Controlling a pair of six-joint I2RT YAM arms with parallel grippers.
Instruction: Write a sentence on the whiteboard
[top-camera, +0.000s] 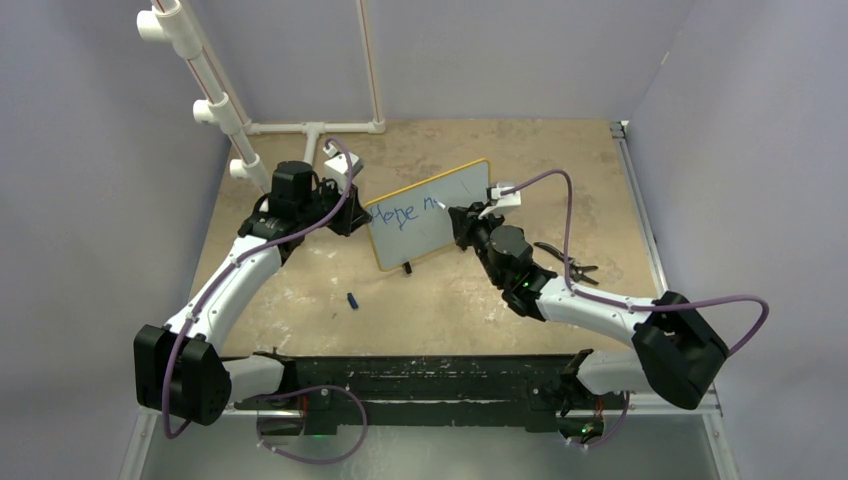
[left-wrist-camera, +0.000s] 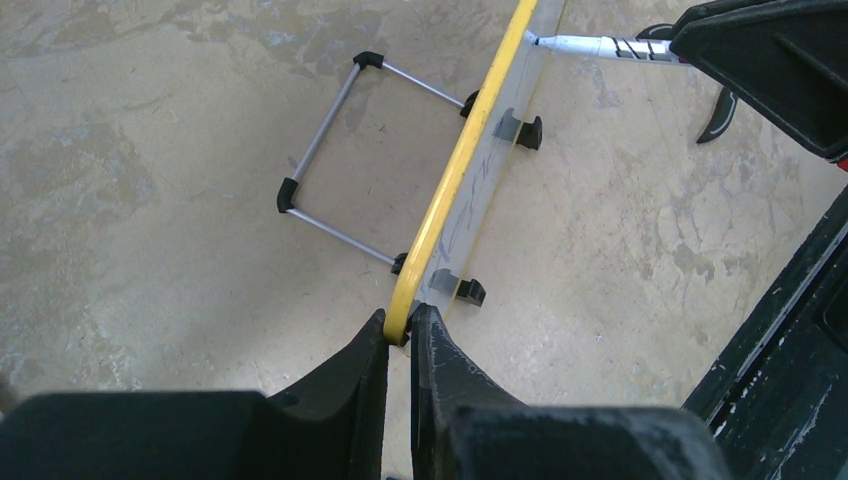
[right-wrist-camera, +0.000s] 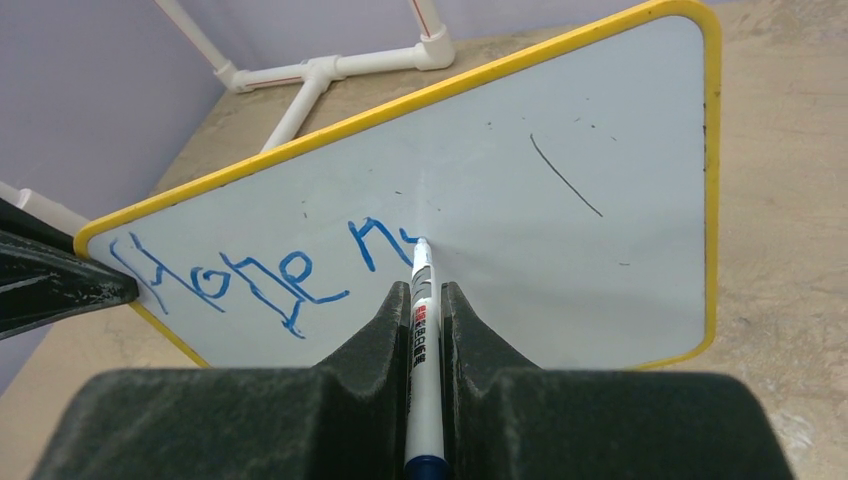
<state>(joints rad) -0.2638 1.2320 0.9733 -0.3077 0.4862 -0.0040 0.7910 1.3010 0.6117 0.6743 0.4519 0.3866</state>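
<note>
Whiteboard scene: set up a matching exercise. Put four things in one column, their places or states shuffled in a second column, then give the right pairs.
Things
1. left gripper
2. marker
3. blue writing
4. small blue object

Places or states
A. lying on the table, in front of the whiteboard
B. shut on the whiteboard's yellow edge
C. on the left part of the whiteboard's face, as the right wrist view shows it
D. held in the right gripper, tip on the white surface

Pairs: 1-B, 2-D, 3-C, 4-A
</note>
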